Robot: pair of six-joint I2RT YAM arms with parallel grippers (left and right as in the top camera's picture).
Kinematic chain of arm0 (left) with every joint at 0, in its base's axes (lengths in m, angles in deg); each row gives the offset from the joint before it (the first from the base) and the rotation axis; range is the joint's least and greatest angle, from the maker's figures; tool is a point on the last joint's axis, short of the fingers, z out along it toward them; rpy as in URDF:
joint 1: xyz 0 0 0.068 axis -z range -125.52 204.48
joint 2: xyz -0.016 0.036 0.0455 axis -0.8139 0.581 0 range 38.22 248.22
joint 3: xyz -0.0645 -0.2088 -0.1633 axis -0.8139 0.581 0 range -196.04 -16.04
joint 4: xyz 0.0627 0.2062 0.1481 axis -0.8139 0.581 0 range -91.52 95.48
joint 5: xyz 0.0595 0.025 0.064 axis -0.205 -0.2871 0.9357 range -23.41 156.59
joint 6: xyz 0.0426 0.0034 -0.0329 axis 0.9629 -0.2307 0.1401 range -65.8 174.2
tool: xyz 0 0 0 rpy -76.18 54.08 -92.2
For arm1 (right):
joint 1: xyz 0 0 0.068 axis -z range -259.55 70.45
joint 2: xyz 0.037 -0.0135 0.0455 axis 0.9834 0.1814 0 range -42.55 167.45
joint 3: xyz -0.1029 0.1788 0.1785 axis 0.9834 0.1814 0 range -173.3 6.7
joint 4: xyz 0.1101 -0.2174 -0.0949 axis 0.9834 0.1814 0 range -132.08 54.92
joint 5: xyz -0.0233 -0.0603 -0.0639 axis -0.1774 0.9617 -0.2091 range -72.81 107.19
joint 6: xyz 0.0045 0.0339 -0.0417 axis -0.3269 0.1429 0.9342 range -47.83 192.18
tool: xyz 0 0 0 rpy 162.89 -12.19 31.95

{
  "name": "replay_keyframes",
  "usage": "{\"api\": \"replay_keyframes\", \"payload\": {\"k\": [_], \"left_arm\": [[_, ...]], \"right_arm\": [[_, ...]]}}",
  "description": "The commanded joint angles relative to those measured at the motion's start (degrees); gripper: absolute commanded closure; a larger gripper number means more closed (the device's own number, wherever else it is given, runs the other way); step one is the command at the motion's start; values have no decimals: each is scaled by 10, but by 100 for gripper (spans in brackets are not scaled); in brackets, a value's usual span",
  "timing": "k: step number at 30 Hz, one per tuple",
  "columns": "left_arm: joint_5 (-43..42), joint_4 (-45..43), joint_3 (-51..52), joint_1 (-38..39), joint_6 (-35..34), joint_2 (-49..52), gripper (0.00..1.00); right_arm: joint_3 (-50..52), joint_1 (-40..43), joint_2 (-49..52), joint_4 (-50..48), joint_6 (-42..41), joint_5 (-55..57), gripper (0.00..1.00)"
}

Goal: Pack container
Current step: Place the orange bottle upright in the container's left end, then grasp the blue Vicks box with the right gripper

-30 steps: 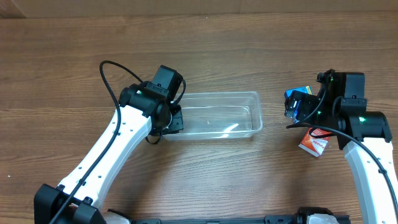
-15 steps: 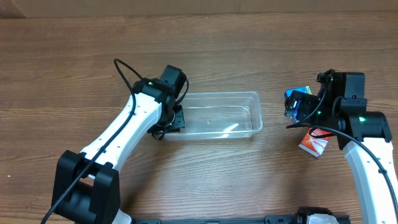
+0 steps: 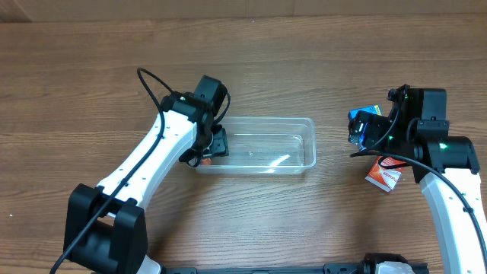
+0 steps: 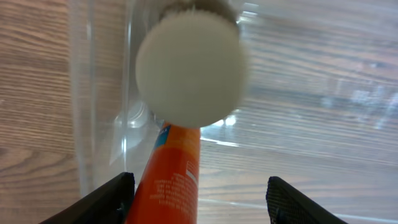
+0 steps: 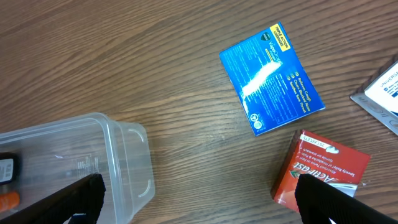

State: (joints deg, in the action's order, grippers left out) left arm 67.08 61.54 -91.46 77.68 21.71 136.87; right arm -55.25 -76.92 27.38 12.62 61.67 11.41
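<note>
The container (image 3: pixel 270 120), a clear plastic tub, lies in the middle of the table. My left gripper (image 3: pixel 214 145) reaches into its left end. In the left wrist view an orange tube (image 4: pixel 177 177) with a round white cap (image 4: pixel 188 67) stands between the parted jaws of the left gripper (image 4: pixel 199 200). It leans against the left finger, with a wide gap to the right one, behind the container wall (image 4: pixel 99 93). My right gripper (image 3: pixel 362 131) hovers open over bare wood, its fingers on either side of the right wrist view (image 5: pixel 199 200).
A blue box (image 5: pixel 272 78) and a red packet (image 5: pixel 323 168) lie right of the container (image 5: pixel 81 158), with a white packet (image 5: pixel 385 93) at the frame edge. In the overhead view the blue box (image 3: pixel 367 114) and red packet (image 3: pixel 384 176) sit under the right arm.
The left gripper has opened from shut, with the orange tube now loose between its jaws. The left arm swung in and the container slid slightly left. The right arm is still.
</note>
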Motion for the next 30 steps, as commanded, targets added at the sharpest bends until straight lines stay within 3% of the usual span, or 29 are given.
{"api": "replay_keyframes", "payload": {"k": [1, 3, 5, 7, 12, 16, 19, 23, 26, 30], "left_arm": [[8, 31, -91, -5, 24, 5, 30], [26, 79, -158, -5, 29, 5, 28], [62, 132, -224, -6, 29, 5, 18], [85, 167, -271, -11, 29, 4, 1], [108, 228, -327, -64, 29, -22, 0], [49, 208, -327, -185, 61, -84, 0], [9, 195, -327, -271, 96, -108, 0], [-61, 175, -313, -354, 128, -108, 0], [-59, 172, -298, -362, 132, -108, 0], [-59, 168, -296, -362, 133, -108, 0]], "right_arm": [[-19, 3, 2, -3, -2, -4, 0], [-19, 3, 2, -3, -2, -3, 0], [-19, 3, 2, -3, -2, -4, 0], [-19, 3, 2, -3, -2, -4, 0], [-19, 3, 2, 6, -2, -3, 0], [-23, 3, 2, 12, -2, 4, 0], [-93, 3, 29, 48, 3, 49, 0], [-237, 7, 156, 120, 99, 72, 0], [-239, 18, 256, 120, 185, 73, 0], [-239, 40, 362, 97, 207, 76, 0]]}}
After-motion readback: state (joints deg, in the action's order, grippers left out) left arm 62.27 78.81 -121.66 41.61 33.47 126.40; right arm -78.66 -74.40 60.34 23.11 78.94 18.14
